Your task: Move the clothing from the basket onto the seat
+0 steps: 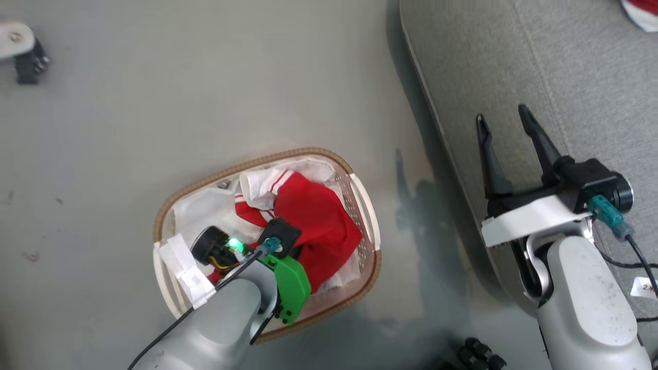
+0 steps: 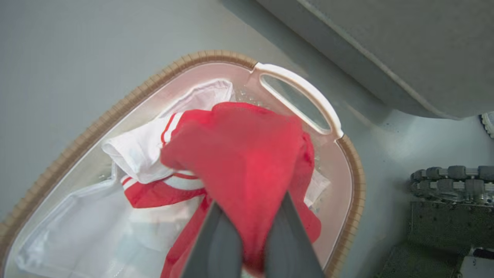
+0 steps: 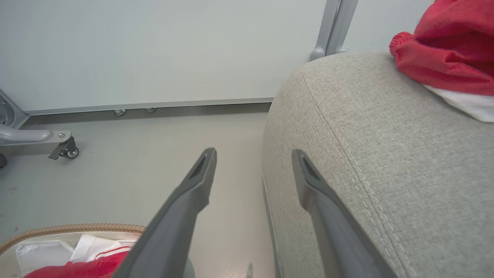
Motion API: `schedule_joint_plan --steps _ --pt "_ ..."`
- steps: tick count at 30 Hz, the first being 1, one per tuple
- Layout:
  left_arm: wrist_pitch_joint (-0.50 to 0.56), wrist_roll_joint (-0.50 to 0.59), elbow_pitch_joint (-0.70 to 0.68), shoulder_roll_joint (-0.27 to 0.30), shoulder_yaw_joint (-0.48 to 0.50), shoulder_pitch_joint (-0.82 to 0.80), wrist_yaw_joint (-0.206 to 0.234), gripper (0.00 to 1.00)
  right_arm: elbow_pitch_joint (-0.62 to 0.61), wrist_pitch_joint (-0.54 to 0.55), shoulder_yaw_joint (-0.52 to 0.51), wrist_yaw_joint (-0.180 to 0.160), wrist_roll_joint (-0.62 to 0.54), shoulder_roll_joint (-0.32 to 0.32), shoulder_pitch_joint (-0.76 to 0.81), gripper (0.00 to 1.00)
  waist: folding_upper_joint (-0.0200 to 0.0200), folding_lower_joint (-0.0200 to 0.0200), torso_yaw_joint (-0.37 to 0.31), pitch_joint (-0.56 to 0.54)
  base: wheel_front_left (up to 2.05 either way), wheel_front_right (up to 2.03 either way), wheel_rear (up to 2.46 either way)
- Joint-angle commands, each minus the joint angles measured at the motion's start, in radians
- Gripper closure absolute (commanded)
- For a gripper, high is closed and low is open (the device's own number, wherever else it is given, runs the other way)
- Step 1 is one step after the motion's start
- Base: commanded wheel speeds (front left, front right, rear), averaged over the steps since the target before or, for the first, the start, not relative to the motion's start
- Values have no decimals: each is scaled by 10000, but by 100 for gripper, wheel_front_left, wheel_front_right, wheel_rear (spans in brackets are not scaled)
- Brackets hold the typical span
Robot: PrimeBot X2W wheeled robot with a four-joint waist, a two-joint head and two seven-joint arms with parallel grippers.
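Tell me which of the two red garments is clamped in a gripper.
The red-and-white fabric garment in the white plastic basket, pinched by the shut left gripper. The other red garment lies untouched on the grey fabric seat.

One marking is found: a small white tag (image 1: 646,288) at the right edge of the head view, low in the frame, beside a black cable (image 1: 637,255) and over the grey seat (image 1: 514,61). Dark characters are printed on it. A "2" can be made out, perhaps followed by a "K", and the rest is cut off by the frame edge. The print is too small to be read with certainty.
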Motion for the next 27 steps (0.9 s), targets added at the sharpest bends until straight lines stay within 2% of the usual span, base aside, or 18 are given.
schedule_joint_plan --steps 1,10,17,21,27 --pt "-72 -12 -311 98 92 150 -28 100 72 -53 -58 -10 -129 -39 256 0 0 0 633 -1534 0 0 0" --pt "-70 513 -2547 814 957 834 54 100 485 -53 -119 -10 -464 -39 1305 0 0 0 911 -3901 0 0 0" --pt "-71 1170 -3785 1364 1297 994 68 100 734 -53 34 -10 -588 -39 2121 0 0 0 960 -5369 0 0 0" --pt "-73 1376 -4284 1602 1508 601 58 100 822 -53 129 -10 -641 -38 2473 0 0 0 950 -5955 0 0 0" --pt "-71 1654 -4801 1910 1532 -298 24 100 865 -53 389 -10 -587 -38 2670 0 0 0 979 -6278 0 0 0"
